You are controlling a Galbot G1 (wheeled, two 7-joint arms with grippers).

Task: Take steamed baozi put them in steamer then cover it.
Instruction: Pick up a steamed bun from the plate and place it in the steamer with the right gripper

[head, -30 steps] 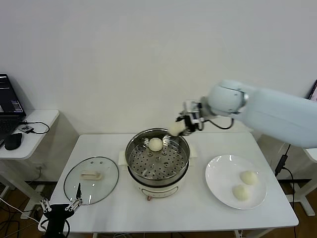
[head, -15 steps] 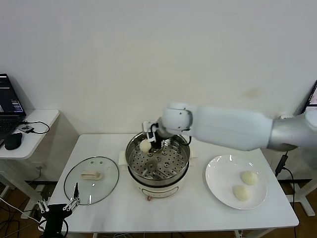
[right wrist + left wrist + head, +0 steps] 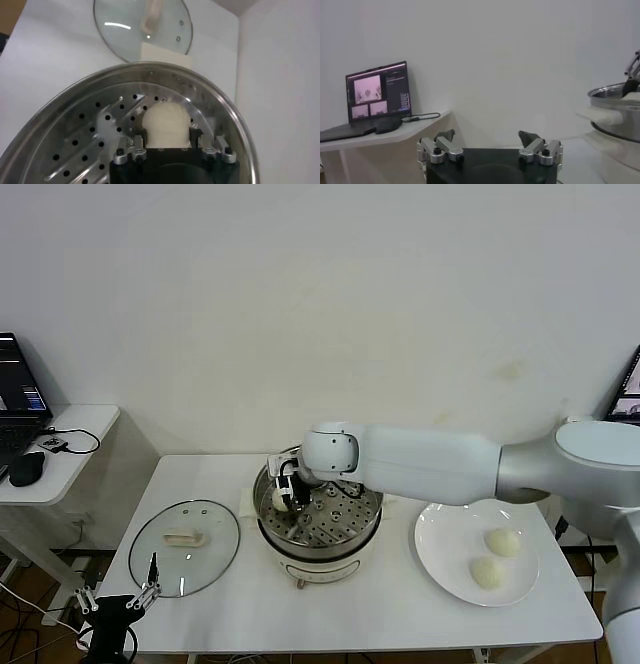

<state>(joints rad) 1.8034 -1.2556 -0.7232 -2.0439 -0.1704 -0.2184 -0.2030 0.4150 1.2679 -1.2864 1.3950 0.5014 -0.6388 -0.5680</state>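
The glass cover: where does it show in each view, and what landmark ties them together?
Head view: cover lies flat on the table, on the robot's left of the steamer.
Left wrist view: not in it.
Right wrist view: cover beyond the steamer rim.
Shared landmark: the steamer, in all three.

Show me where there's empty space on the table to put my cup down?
Bare table lies along the front edge between the cover and the plate, and at the back left corner behind the cover. The middle is crowded: the right claw is inside the steamer with a baozi.
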